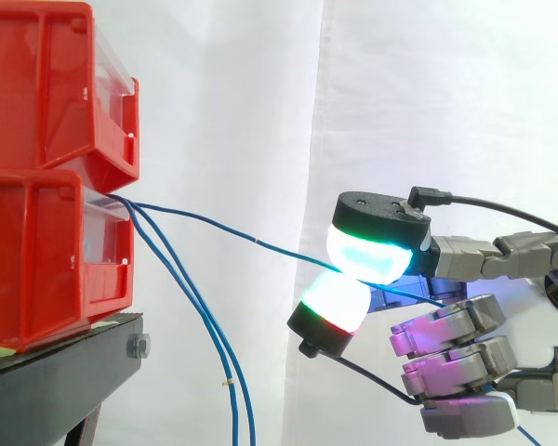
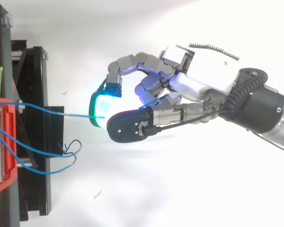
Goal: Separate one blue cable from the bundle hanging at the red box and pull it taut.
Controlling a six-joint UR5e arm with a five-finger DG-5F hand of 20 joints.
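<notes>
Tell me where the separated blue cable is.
In the side view, the blue cable slopes down from the lower red box at left to the robot hand, pinched between its pads.

Stacked bins (image 1: 46,186) on stand (image 1: 65,362) at L, my hand (image 2: 194,82) off to R pinching a cable (image 1: 214,223) from lower bin, other cables (image 1: 227,376) hanging btwn.

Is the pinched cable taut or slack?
Nearly taut: the cable runs almost straight, slightly bowed, from the red box to the hand's pinching pads; the other cables hang loose.
</notes>
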